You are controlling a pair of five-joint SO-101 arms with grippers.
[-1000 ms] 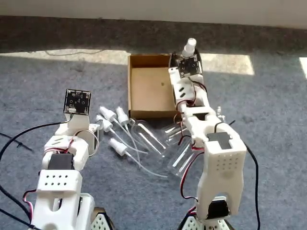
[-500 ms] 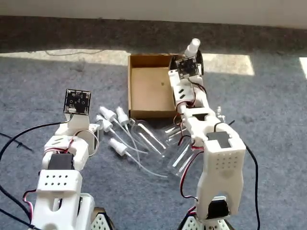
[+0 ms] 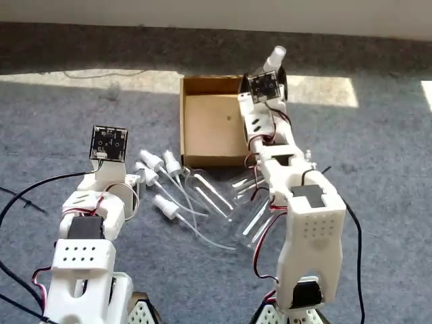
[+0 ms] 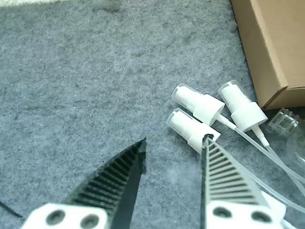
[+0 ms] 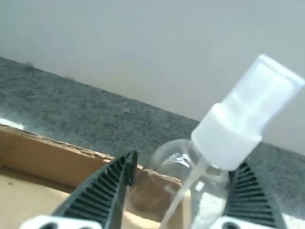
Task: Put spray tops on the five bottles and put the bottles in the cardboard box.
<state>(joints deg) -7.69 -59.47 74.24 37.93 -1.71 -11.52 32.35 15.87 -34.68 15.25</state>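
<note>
Because the clear plastic bottle (image 5: 164, 164) with its white spray top (image 5: 245, 119) is probably light, smooth and thin-walled, the right gripper (image 5: 186, 169) pinches its body. It is held tilted above the far corner of the brown cardboard box (image 3: 182, 121). A moderate squeeze should suffice. The left gripper (image 4: 174, 140) hangs spread beside loose white spray tops (image 4: 195, 126).

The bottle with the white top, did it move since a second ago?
Yes. The right pincer, gripping the bottle, carried it a little farther back and to the right at the cardboard box's far right corner, tipping it rightward. The left pincer, the loose spray tops and the empty bottles on the carpet stayed put.
</note>
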